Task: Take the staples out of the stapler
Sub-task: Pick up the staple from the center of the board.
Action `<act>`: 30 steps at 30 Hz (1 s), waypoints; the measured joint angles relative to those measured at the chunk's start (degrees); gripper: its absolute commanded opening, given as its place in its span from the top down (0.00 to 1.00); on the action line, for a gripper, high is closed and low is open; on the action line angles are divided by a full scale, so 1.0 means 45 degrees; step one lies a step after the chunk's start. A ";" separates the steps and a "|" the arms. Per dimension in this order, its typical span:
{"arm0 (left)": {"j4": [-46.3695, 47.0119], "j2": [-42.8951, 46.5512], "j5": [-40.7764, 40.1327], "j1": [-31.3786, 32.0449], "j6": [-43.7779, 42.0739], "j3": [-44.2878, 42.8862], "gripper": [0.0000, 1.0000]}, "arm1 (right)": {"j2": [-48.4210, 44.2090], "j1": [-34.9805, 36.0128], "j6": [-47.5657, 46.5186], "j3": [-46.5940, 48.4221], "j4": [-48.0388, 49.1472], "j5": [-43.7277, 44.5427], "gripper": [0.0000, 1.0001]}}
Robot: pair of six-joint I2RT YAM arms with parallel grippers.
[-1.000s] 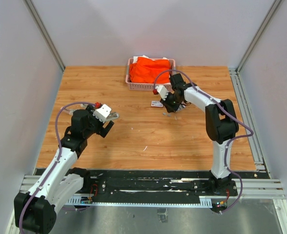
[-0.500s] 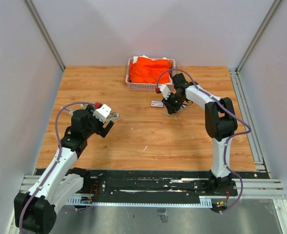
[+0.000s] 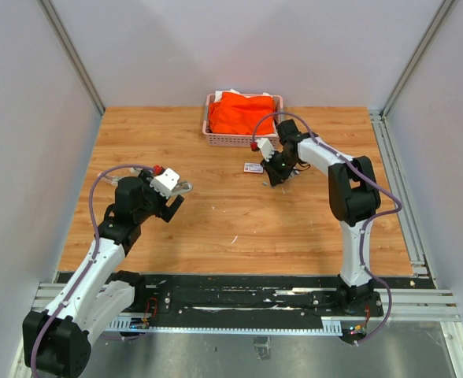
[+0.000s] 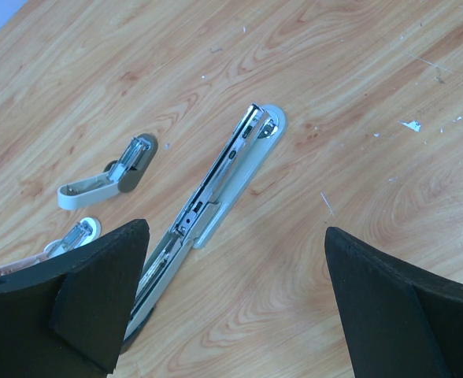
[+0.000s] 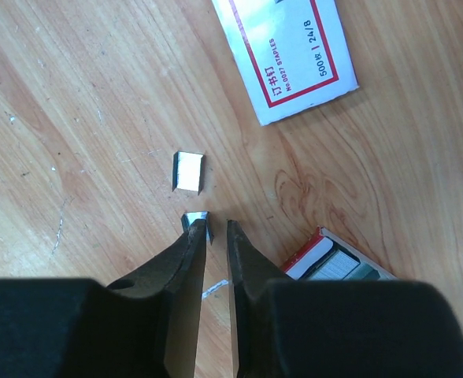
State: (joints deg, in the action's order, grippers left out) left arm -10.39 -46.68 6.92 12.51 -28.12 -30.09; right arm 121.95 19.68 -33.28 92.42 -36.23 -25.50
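2 staples point(image 5: 189, 171) lie just ahead of the right gripper point(image 5: 213, 230).

The light-brown wooden tabletop point(image 3: 216, 228) carries a short silvery staple strip point(image 5: 189, 171) just ahead of the right gripper point(image 5: 214, 228), a white red-labelled cardboard box point(image 5: 290, 51) beyond it, and a long opened silvery stapler point(image 4: 233, 169) beneath the left gripper point(image 4: 235, 228).

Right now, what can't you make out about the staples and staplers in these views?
- Right wrist view: whether the right gripper pinches the staple strip at its tip; the fingers partly cover it.
- Right wrist view: the red-edged box, half behind the gripper.
- Left wrist view: near end of the long stapler, behind the left gripper.
- Top view: staples too small.
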 measured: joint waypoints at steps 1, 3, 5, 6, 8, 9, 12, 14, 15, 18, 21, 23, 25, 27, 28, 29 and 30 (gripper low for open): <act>0.0000 0.0000 0.0000 0.0000 -0.0005 0.0000 0.02 | 0.0024 0.0000 0.0015 0.0000 0.0000 0.0000 0.82; 0.0000 0.0000 0.0000 0.0000 -0.0010 0.0000 0.02 | 0.0078 0.0000 0.0024 0.0000 -0.0005 0.0005 0.83; 0.0000 0.0000 0.0000 0.0000 -0.0015 0.0000 0.02 | 0.0117 0.0000 0.0034 0.0068 -0.0010 0.0010 0.84; 0.0000 0.0000 0.0000 0.0000 -0.0015 0.0000 0.02 | 0.0136 0.0000 0.0044 0.0092 -0.0015 0.0010 0.85; 0.0000 0.0000 0.0000 0.0000 -0.0019 0.0000 0.02 | 0.0155 0.0000 0.0058 0.0121 -0.0015 0.0015 0.88; 0.0005 0.0000 0.0000 0.0000 -0.0019 0.0000 0.02 | 0.0165 0.0000 0.0063 0.0131 -0.0015 0.0010 0.91; 0.0000 0.0000 0.0000 0.0000 -0.0019 0.0000 0.02 | 0.0175 0.0000 0.0092 0.0141 -0.0019 0.0005 0.99; 0.0000 0.0000 -0.0005 0.0000 -0.0024 0.0000 0.02 | 0.0175 0.0000 0.0117 0.0141 -0.0019 0.0000 0.99; 0.0000 0.0000 -0.0005 0.0000 -0.0024 0.0000 0.02 | 0.0175 0.0000 0.0117 0.0141 -0.0019 -0.0005 0.99; 0.0000 0.0000 -0.0005 0.0000 -0.0024 0.0000 0.02 | 0.0175 0.0000 0.0160 0.0141 -0.0019 -0.0005 1.00; 0.0000 0.0005 -0.0005 0.0000 -0.0024 0.0000 0.02 | 0.0175 -0.0039 0.0384 0.0141 -0.0005 -0.0029 1.00; 0.0005 0.0005 -0.0005 0.0000 -0.0024 0.0000 0.02 | 0.0175 -0.0083 0.0646 0.0141 0.0015 -0.0097 1.00; 0.0000 0.0005 -0.0005 0.0000 -0.0024 0.0000 0.02 | 0.0175 -0.0160 0.0845 0.0141 0.0024 -0.0155 1.00; 0.0000 0.0000 -0.0005 0.0000 -0.0024 0.0000 0.02 | 0.0175 -0.0301 0.1166 0.0141 0.0034 -0.0345 1.00; 0.0000 0.0000 -0.0005 0.0000 -0.0024 0.0000 0.02 | 0.0175 -0.0364 0.1277 0.0141 0.0039 -0.0423 1.00; 0.0000 0.0000 -0.0005 0.0000 -0.0024 0.0000 0.02 | 0.0175 -0.0457 0.1423 0.0141 0.0044 -0.0554 1.00; 0.0000 0.0005 -0.0005 0.0000 -0.0024 0.0000 0.02 | 0.0175 -0.0544 0.1540 0.0141 0.0049 -0.0670 1.00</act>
State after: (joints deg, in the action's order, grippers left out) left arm -10.39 -46.65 6.90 12.51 -28.23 -30.09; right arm 122.74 17.23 -26.35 93.06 -36.01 -28.51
